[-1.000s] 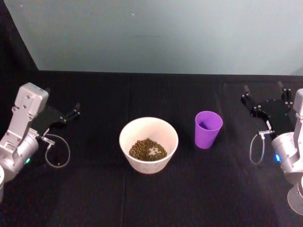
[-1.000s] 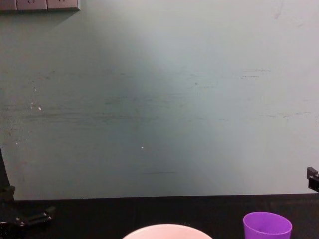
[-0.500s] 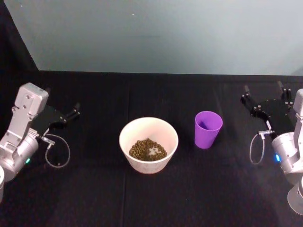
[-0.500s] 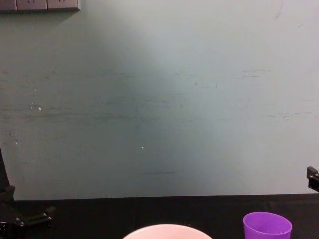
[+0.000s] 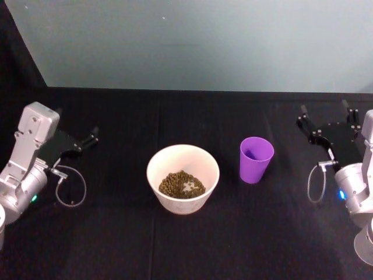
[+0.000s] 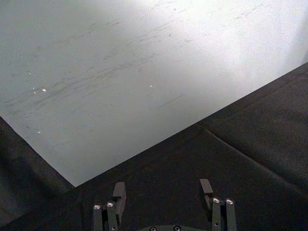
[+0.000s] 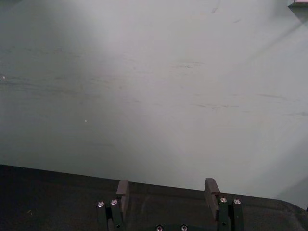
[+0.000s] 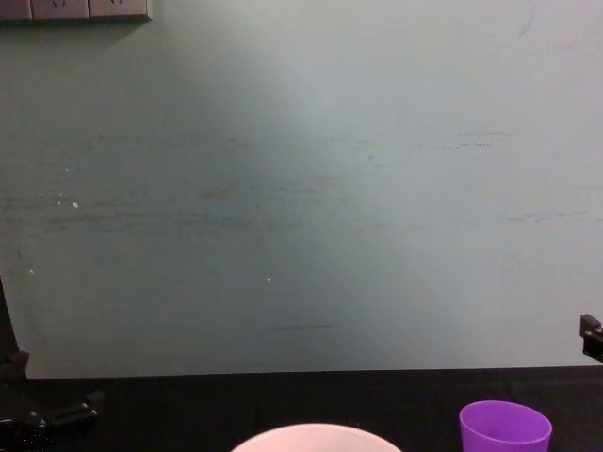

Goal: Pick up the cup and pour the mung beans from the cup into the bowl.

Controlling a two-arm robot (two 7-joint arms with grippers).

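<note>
Cup (image 5: pixel 256 158): you see it upright, just right of the bowl (image 5: pixel 183 178).
Mung beans (image 5: pixel 181 185): inside the bowl.
Right gripper (image 5: pixel 326 115): fingers spread, empty, right of the cup (well apart).
Left gripper (image 5: pixel 93 136): far left, spread, empty.

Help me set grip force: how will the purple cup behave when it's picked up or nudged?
The cup looks like smooth, thin plastic, so probably light and a bit slippery. It stands upright and narrows toward its base, so a sideways nudge could tip it. The mung beans lie in the bowl, so the cup likely carries little weight.
</note>
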